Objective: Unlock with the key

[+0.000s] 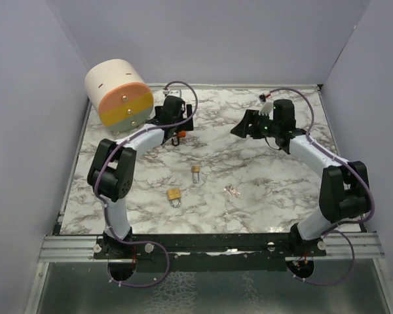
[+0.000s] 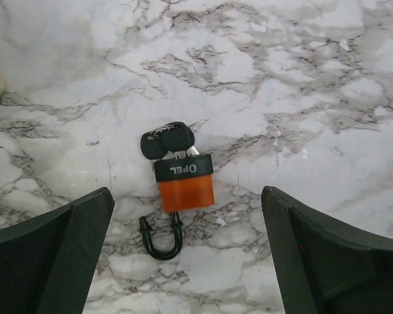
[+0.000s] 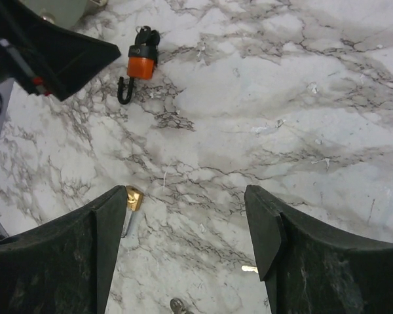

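Observation:
An orange padlock (image 2: 186, 190) with a black top lies flat on the marble table (image 2: 314, 78). A black-headed key bunch (image 2: 167, 140) sits at its keyhole end. Its black shackle (image 2: 162, 235) has one leg swung free of the body. My left gripper (image 2: 187, 261) hovers over it, open and empty, fingers wide on either side. The padlock also shows in the top view (image 1: 177, 137) and the right wrist view (image 3: 142, 64). My right gripper (image 3: 187, 242) is open and empty, over bare marble at the table's middle right (image 1: 241, 127).
Two brass padlocks (image 1: 196, 171) (image 1: 175, 195) and loose silver keys (image 1: 232, 191) lie near the table's centre. One brass padlock (image 3: 133, 197) peeks past my right gripper's left finger. A large cream, orange and green cylinder (image 1: 118, 95) stands at the back left. Grey walls surround the table.

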{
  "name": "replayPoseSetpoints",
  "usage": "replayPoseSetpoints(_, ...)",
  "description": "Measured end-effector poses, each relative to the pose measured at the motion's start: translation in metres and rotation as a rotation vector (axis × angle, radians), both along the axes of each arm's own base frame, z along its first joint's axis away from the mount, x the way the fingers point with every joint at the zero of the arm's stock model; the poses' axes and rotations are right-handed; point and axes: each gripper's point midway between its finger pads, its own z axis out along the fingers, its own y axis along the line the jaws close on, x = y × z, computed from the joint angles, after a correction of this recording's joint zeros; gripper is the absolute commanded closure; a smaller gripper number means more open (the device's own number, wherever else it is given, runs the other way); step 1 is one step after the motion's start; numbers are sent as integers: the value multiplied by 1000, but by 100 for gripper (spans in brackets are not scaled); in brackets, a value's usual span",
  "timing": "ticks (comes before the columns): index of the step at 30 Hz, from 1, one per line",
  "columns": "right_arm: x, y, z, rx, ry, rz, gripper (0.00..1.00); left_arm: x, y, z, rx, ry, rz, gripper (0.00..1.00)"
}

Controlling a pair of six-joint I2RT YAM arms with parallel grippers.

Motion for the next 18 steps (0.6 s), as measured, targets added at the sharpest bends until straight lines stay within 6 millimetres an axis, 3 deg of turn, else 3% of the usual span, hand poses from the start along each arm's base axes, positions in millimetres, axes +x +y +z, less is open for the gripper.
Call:
replayPoseSetpoints(4,-5,12,-15,-40,49,27,28,-20,3,34,-62,-62,2,1)
replayPoseSetpoints(7,-5,19,-28,-99,97,25,31,-37,2,44,-95,-78,-1,1)
replayPoseSetpoints(12,-22,16,-56,-208,197,-13,36,-67,-10,42,-119,-61,-34,1)
replayPoseSetpoints(18,-58,-11,-96,-312,331,-75,42,-102,-36,30,-141,-26,-96,1)
